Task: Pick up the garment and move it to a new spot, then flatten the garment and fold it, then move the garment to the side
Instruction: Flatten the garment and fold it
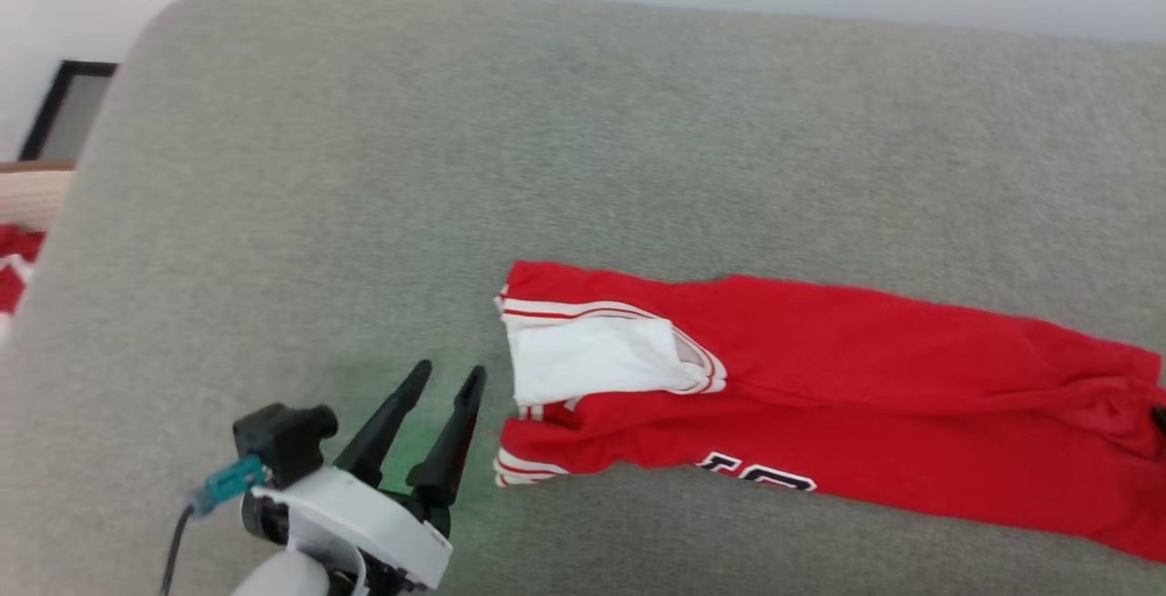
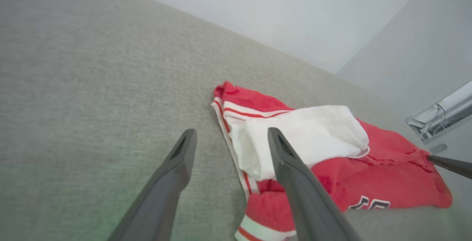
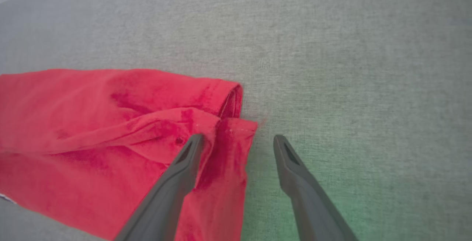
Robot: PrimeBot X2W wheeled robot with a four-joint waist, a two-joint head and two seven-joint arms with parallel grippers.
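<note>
Garment (image 1: 865, 368) is lying in a long folded strip on the grey cushion (image 1: 547, 122), with the left claw (image 1: 451, 370) gaping beside the collar and the right claw (image 3: 238, 138) gaping over the hem (neither gripping). Pinching just one layer is probably going to undo the fold.

Head view: high, facing down; garment (image 1: 865, 377) at lower right of frame, on grey surface (image 1: 583, 122).
Left wrist view: low, close, facing its white-sleeve end past left gripper (image 2: 231, 132).
Right wrist view: closer, at its plain red end.
Shared: the garment.
</note>
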